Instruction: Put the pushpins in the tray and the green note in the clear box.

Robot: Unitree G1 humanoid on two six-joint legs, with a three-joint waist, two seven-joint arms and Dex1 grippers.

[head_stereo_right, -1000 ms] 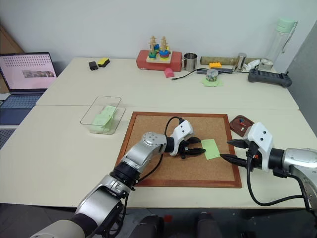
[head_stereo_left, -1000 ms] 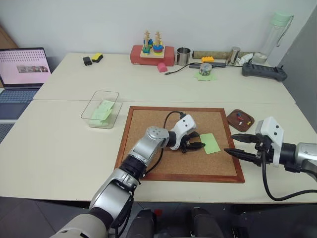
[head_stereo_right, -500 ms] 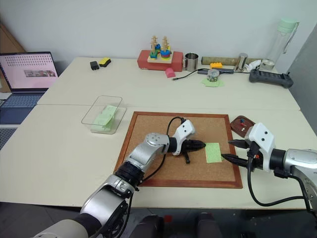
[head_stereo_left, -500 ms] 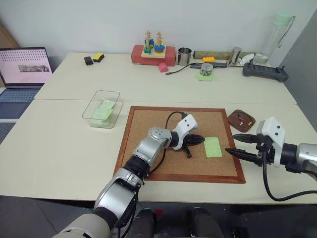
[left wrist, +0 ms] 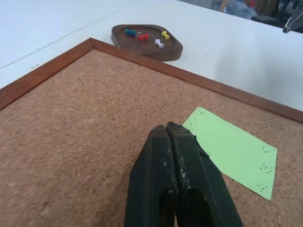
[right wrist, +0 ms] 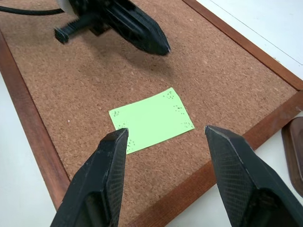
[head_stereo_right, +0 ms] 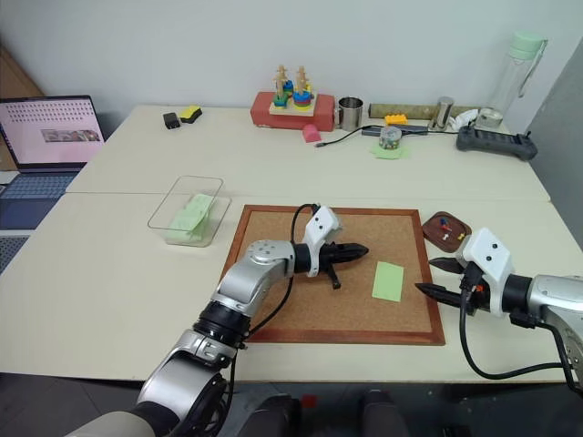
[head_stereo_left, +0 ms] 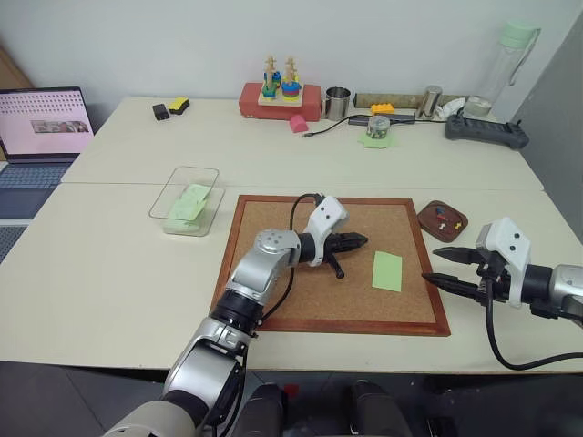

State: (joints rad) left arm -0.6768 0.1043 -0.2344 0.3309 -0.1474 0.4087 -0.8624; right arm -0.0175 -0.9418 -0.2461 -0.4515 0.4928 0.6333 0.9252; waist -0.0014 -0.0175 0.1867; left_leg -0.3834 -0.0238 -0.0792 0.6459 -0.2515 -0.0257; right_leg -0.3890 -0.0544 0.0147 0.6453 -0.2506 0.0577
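Tray [left wrist: 171, 49] held coloured pins [left wrist: 142, 36]; box [head_stereo_left: 173, 200] held green notes; note [head_stereo_left: 387, 271] lay flat on corkboard [head_stereo_left: 273, 264]; left end effector [head_stereo_left: 363, 241] clenched empty, right end effector [head_stereo_left: 440, 267] released

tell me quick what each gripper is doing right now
left gripper: shut, nothing held, above the green note.
right gripper: open, empty.

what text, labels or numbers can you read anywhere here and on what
No text reads clearly in any view.
Open laptop's pink screen: rows of small marks and a picture strip, too small to read.
Light green rectangular paper note on the wood-framed corkboard: tiny pinholes at the corners, no writing.
Small dark brown wooden tray: pushpins, no label.
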